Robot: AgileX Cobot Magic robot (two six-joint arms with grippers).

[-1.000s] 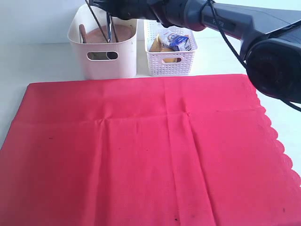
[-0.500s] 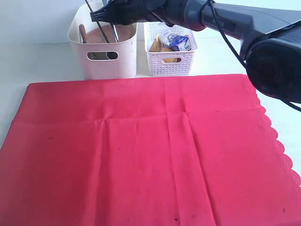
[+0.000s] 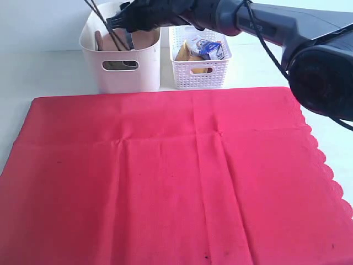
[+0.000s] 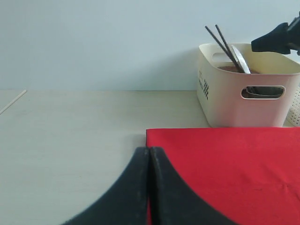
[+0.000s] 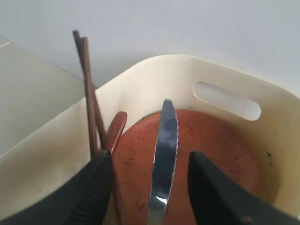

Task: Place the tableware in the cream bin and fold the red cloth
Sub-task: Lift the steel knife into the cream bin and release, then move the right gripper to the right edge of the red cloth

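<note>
The red cloth lies spread flat, its scalloped edge at the right. Behind it stands the cream bin. My right gripper hangs open over the bin's mouth. In the right wrist view its fingers flank the steel knife without touching it. The knife leans on the brown plate. The chopsticks and wooden spoon lean on the bin's wall. Bowl and cup are hidden. My left gripper is shut and empty at the cloth's corner.
A white lattice basket with food packets stands right of the cream bin. The right arm stretches over the basket from the right. Bare pale table lies left of the cloth.
The chopsticks have tipped leftward and now lean against the bin's wall, poking out higher to the left. The right gripper has sunk slightly lower over the bin.
</note>
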